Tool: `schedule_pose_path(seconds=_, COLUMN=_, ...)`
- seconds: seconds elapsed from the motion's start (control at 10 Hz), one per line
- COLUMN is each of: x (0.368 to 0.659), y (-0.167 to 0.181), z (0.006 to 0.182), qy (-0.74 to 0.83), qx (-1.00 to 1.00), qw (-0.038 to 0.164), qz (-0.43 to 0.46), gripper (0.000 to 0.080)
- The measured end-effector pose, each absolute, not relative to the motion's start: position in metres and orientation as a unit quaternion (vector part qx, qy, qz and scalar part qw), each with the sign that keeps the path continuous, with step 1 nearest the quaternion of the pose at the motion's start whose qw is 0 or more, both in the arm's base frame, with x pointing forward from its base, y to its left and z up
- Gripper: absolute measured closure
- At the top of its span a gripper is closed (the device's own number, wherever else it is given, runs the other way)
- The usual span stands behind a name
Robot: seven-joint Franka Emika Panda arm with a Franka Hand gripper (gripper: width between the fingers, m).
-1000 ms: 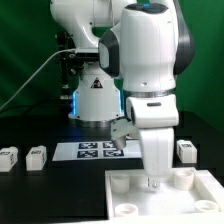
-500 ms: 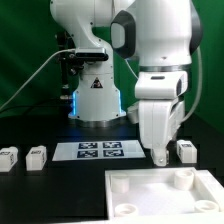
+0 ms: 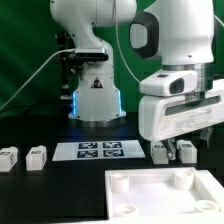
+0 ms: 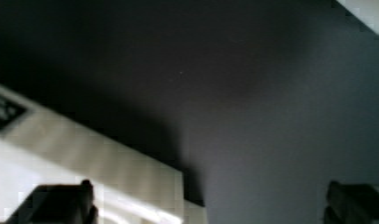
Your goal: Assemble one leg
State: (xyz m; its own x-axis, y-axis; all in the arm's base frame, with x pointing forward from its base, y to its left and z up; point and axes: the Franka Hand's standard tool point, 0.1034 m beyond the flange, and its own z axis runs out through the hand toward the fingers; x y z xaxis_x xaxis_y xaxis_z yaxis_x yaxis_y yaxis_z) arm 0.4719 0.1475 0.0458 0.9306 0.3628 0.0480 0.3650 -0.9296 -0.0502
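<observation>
My gripper point(image 3: 170, 150) hangs low over the table at the exterior view's right, just behind the wide white panel point(image 3: 165, 188). A leg point(image 3: 188, 152), a small white tagged block, lies right beside it, partly hidden by the hand. In the wrist view my gripper point(image 4: 211, 205) is open and empty. The white leg point(image 4: 97, 165) with a tag on it lies close to one fingertip point(image 4: 61, 205). Most of the gap between the fingers is over dark table. Two more legs point(image 3: 8, 157) point(image 3: 36, 156) lie at the exterior view's left.
The marker board point(image 3: 98, 151) lies flat in the middle, in front of the robot base point(image 3: 96, 100). The white panel with corner holes fills the front right. Cables run at the back left.
My arm has swung from over the panel toward the exterior view's right and the hand has turned. It now sits low beside the right-hand leg.
</observation>
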Motion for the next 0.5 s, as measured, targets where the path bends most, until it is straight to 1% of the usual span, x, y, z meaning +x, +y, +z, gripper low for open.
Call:
schedule_pose_path(seconds=0.2, x=0.47, y=0.153, z=0.046, qy=-0.083, qx=-0.996, qw=0.039, qz=-0.013, gripper=0.015)
schedule_pose_path(seconds=0.3, x=0.454, y=0.163, z=0.044, qy=-0.047, qx=-0.998, qw=0.03, qz=0.022, gripper=0.015)
schedule_pose_path(seconds=0.5, x=0.444, y=0.176, z=0.044, qy=-0.03, qx=-0.999, qw=0.027, qz=0.036, gripper=0.015)
